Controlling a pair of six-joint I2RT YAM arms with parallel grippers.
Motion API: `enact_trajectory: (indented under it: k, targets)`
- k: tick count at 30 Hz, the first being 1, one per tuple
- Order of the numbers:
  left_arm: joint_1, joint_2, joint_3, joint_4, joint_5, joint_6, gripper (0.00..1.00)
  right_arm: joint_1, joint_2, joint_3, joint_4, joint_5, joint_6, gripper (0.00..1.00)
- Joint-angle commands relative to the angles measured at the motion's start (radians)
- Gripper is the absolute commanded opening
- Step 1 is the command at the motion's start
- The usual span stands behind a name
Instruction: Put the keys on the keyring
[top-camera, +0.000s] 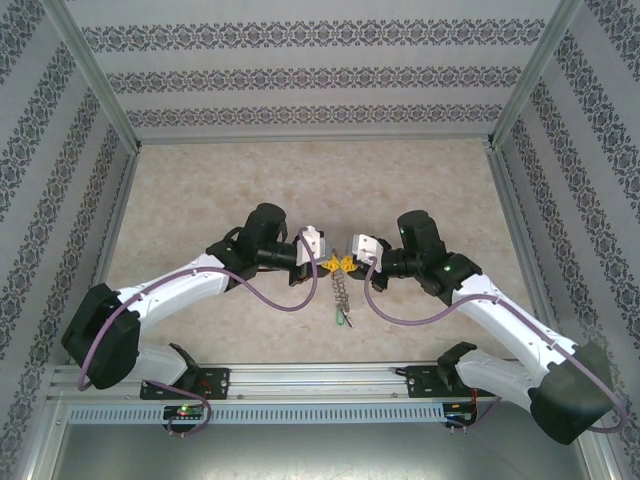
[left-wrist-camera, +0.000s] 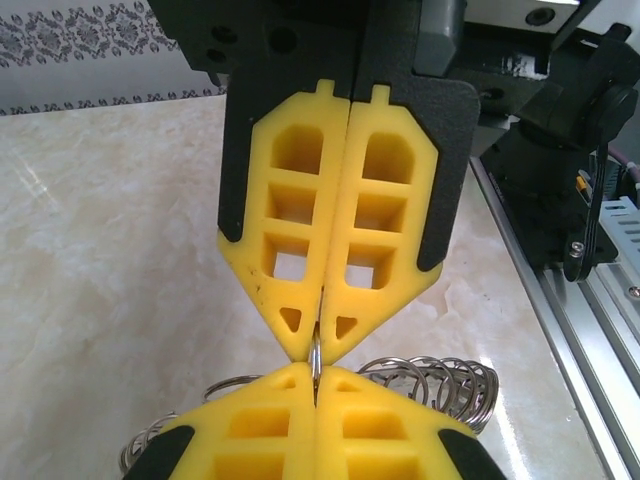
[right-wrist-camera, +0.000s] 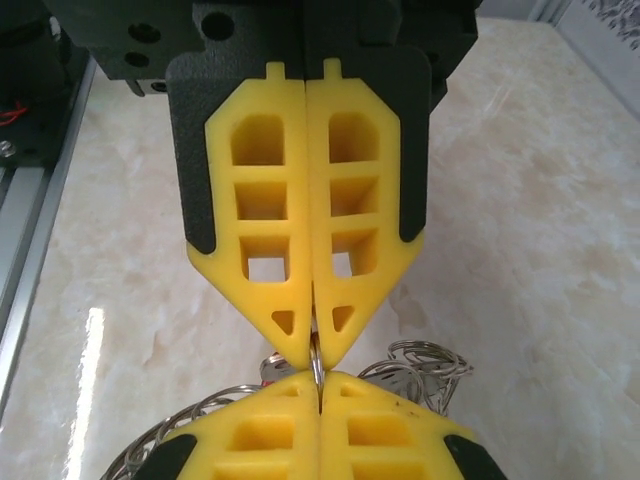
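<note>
keyring: silver coil-rimmed ring (top-camera: 341, 292) in the middle of the worktop, running from under the two hands' tips toward the near edge; in the left wrist view its coils (left-wrist-camera: 432, 385) curve behind and below the fingertips, and likewise in the right wrist view (right-wrist-camera: 425, 362); can't tell if it rests on the worktop or hangs
wire loop: thin silver loop (left-wrist-camera: 316, 358) (right-wrist-camera: 317, 360) standing upright between the two pairs of tips, ends tucked into both; can't tell if it is part of the keyring
left hand: (top-camera: 331, 265) (left-wrist-camera: 316, 380) (right-wrist-camera: 314, 345) yellow fingers pressed together, clenched on the wire loop
right hand: (top-camera: 352, 263) (left-wrist-camera: 320, 343) (right-wrist-camera: 320, 382) yellow fingers pressed together, clenched on the same wire loop, tip to tip with the left hand
red bit: small reddish spot (right-wrist-camera: 272, 371) just left of the tips beside the coils, too small to say if it is a key
green bit: (top-camera: 343, 322) at the near end of the keyring
worktop: beige marbled surface (top-camera: 200, 180)
surround: patterned walls (top-camera: 320, 90), metal rail (top-camera: 320, 378) along the near edge
</note>
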Motion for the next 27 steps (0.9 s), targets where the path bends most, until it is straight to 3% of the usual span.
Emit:
enact_trajectory:
  k: [1, 2, 3, 8, 20, 23, 27]
  targets:
    - [0.002, -0.031, 0.023, -0.037, 0.033, 0.031, 0.23, 0.001, -0.033, -0.047, 0.253, 0.000, 0.142, 0.00]
    - [0.007, -0.033, 0.019, -0.057, 0.025, 0.040, 0.31, -0.002, -0.032, -0.049, 0.271, -0.005, 0.163, 0.00]
    - [0.016, -0.037, 0.008, -0.065, 0.019, 0.045, 0.33, -0.003, -0.031, -0.057, 0.295, -0.007, 0.185, 0.00]
    - [0.037, -0.082, -0.053, -0.050, -0.013, 0.049, 0.33, -0.010, -0.029, -0.099, 0.429, -0.006, 0.287, 0.00]
    - [0.038, -0.095, -0.080, 0.034, -0.118, 0.054, 0.20, -0.028, 0.004, -0.145, 0.679, -0.009, 0.515, 0.00]
    - [0.038, -0.097, -0.088, 0.081, -0.131, 0.019, 0.21, -0.023, 0.015, -0.159, 0.734, 0.003, 0.568, 0.00]
    - [0.054, -0.134, -0.133, 0.193, -0.159, -0.045, 0.30, -0.020, 0.021, -0.168, 0.758, 0.010, 0.586, 0.00]
